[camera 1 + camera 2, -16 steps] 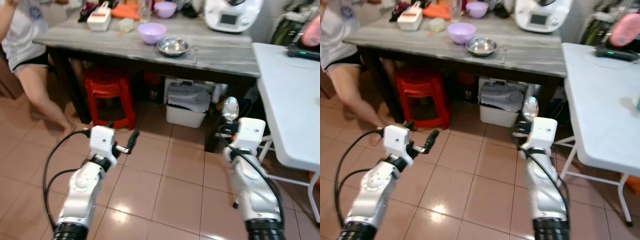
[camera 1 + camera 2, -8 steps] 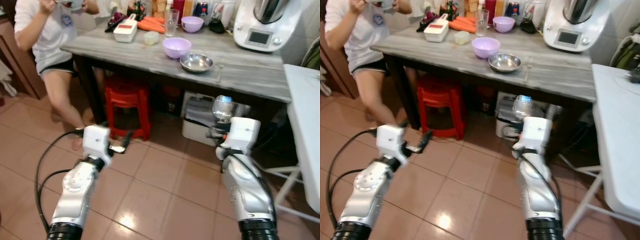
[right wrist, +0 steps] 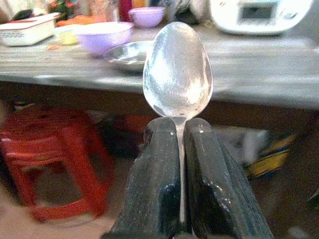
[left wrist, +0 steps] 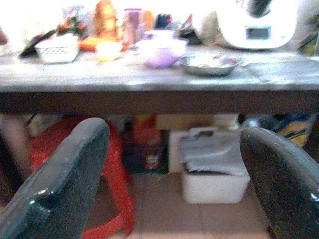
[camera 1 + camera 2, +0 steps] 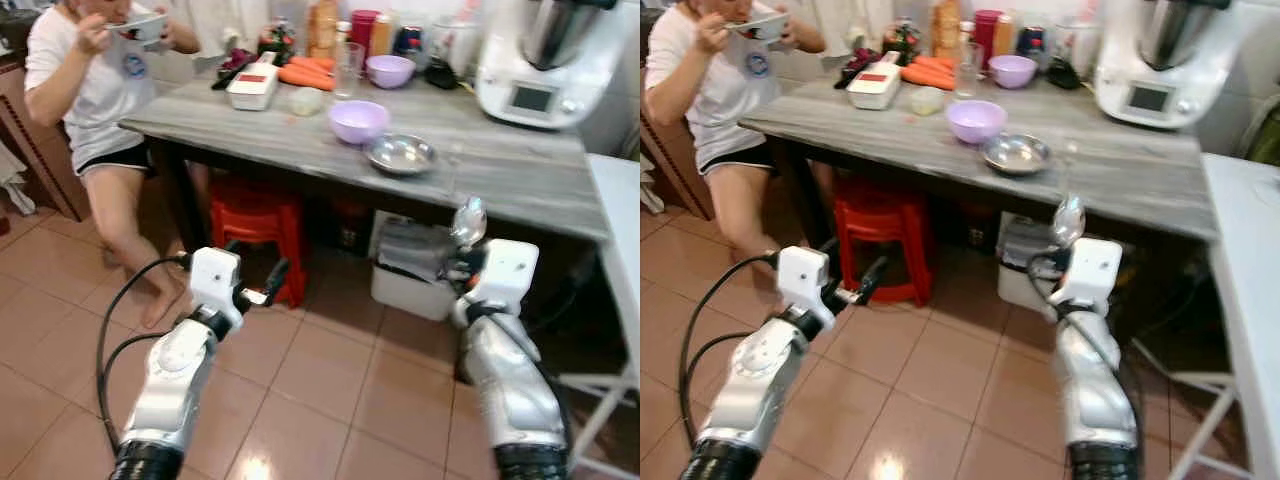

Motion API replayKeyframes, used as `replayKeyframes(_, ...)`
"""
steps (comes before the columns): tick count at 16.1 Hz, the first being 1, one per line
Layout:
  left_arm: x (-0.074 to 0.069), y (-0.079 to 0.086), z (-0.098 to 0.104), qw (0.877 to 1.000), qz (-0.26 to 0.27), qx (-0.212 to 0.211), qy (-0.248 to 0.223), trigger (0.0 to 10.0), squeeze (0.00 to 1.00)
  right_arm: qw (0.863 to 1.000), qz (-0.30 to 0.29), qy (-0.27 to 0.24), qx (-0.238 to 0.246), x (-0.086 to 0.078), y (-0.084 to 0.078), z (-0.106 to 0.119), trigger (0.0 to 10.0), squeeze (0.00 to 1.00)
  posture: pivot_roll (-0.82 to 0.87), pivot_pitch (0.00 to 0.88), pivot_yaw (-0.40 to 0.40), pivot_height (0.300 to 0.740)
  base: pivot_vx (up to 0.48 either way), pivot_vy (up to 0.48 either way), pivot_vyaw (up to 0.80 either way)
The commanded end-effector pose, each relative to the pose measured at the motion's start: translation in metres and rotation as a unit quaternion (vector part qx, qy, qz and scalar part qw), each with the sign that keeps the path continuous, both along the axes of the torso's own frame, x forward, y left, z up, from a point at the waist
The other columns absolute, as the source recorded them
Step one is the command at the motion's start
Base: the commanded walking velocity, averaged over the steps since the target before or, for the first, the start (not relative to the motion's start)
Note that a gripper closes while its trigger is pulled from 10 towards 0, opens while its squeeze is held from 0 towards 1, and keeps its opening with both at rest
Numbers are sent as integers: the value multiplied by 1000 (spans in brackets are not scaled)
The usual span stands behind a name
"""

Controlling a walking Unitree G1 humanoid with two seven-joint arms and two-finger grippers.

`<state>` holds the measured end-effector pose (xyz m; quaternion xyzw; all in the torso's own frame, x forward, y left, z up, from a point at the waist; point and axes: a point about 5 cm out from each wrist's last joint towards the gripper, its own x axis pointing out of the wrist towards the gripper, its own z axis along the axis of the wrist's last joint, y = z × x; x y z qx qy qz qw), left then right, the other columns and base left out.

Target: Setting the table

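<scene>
The robot has closed in on the long grey wood-grain counter (image 5: 500, 175), which now sits nearer and more slanted in the head views than a second ago, when it lay farther off and a white side table crowded the right edge. The right pincer (image 3: 178, 164) stays clamped on the neck of the shiny metal spoon (image 3: 177, 69), bowl upright, held just below and in front of the counter's front edge. The left pincer (image 5: 262, 285) hangs low before the counter with its fingers spread wide and nothing between them.

On the counter, the shallow stainless-steel dish (image 5: 400, 154) sits near the front edge, up and to the left of the spoon, with the pale lilac plastic bowl (image 5: 358, 120) touching or just beside it toward the far side. A white kitchen appliance with a small screen (image 5: 548, 60) stands at the counter's right end. A person in a white T-shirt (image 5: 95, 85) sits at the counter's left end, eating from a bowl.

The approach looks nearly done; lifting the spoon over the edge and laying it beside the steel dish seems the step ahead.
</scene>
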<state>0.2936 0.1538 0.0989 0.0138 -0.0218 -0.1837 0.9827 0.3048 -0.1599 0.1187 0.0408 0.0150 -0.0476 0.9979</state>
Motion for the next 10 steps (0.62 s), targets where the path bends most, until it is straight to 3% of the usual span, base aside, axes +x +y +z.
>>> replayKeyframes(1, 3, -4, 6, 1000, -8, 0, -11, 10000, 0, 1000, -7, -18, -6, 1, -6, 9, 10000, 0, -13, 35, -12, 740, 386, 0, -694)
replayKeyframes(3, 3, -4, 6, 1000, -8, 0, -10, 10000, 0, 1000, -6, -19, -6, 2, -6, 9, 10000, 0, -7, 32, -18, 740, 388, 0, -563)
replayKeyframes(6, 2, -4, 6, 1000, -9, 0, -10, 10000, 0, 1000, -5, -19, -6, 4, -6, 10, 10000, 0, -5, 31, -19, 740, 389, 0, 0)
replayKeyframes(10, 2, -5, 6, 1000, -10, 1, -10, 10000, 0, 1000, -3, -18, -6, 4, -5, 10, 10000, 0, -5, 30, -20, 740, 388, 0, -736)
